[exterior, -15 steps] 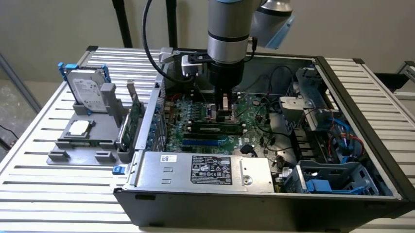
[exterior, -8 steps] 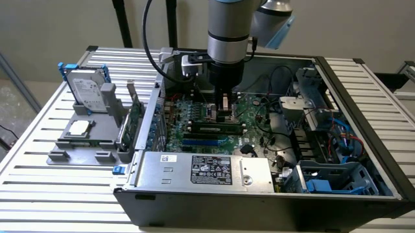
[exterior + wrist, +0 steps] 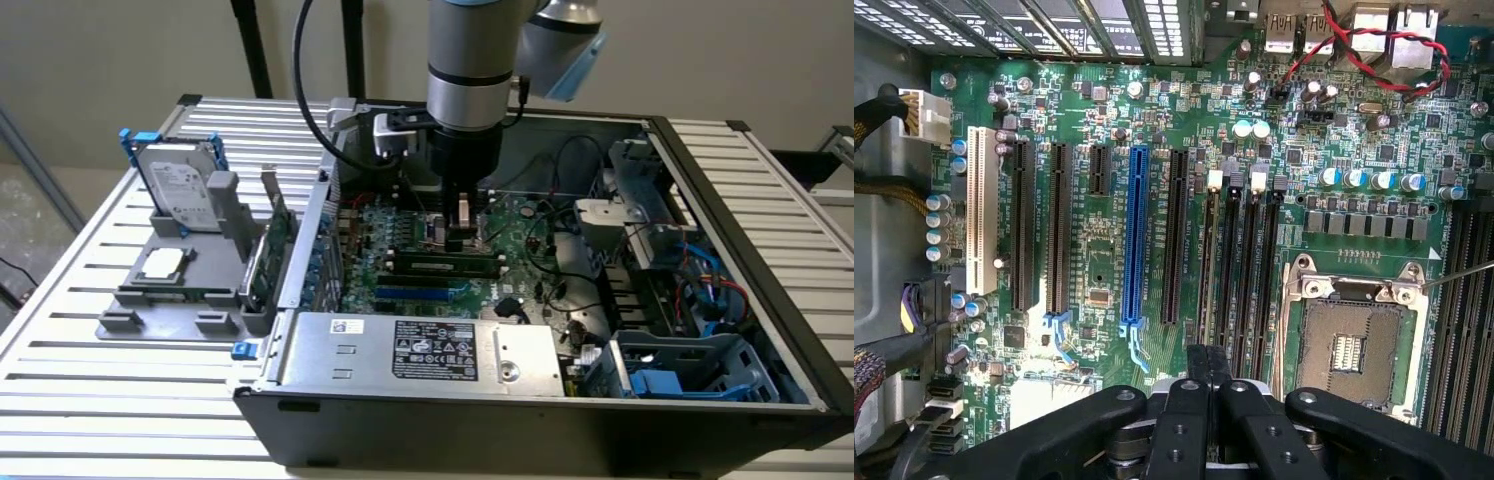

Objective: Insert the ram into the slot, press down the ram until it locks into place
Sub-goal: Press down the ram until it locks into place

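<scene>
Ram (image 3: 447,264): sat edgewise along the slot (image 3: 1208,300), just beside the blue slot (image 3: 1137,240), inside the open computer case (image 3: 747,190) on the tabletop (image 3: 94,400). Found the end effector (image 3: 462,235) right above the stick, fingers (image 3: 1209,365) drawn together, clamping nothing. Could not tell whether touching. Judged insertion done; pressing in hand. Could not confirm locking of the end clips.

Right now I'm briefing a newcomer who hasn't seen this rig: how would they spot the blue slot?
Look into the open black computer case to the green motherboard inside. Among the long parallel slots there, black slots flank the blue slot and a white slot stands further off. It is the only bright blue one.
</scene>
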